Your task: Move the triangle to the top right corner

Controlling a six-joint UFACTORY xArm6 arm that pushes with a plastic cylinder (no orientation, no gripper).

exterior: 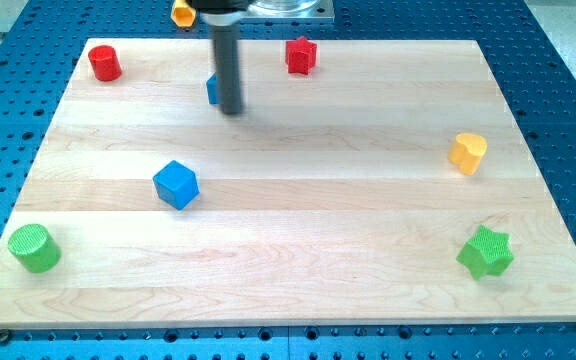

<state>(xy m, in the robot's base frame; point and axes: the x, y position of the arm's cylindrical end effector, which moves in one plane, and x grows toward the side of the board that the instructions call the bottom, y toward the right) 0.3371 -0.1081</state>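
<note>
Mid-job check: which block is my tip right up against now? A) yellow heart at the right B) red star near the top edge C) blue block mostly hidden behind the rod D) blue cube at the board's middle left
C: my tip sits against the blue block peeking out on the rod's left; the others lie well apart.

Pale wood board [298, 200] carries red, blue, yellow and green blocks; dark rod [227, 65].

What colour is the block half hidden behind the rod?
Blue, peeking out left of my tip; camera view only.

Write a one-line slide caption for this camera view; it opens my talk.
My tip touches the partly hidden blue block near the view's top, on a wooden board with scattered coloured blocks.
</note>
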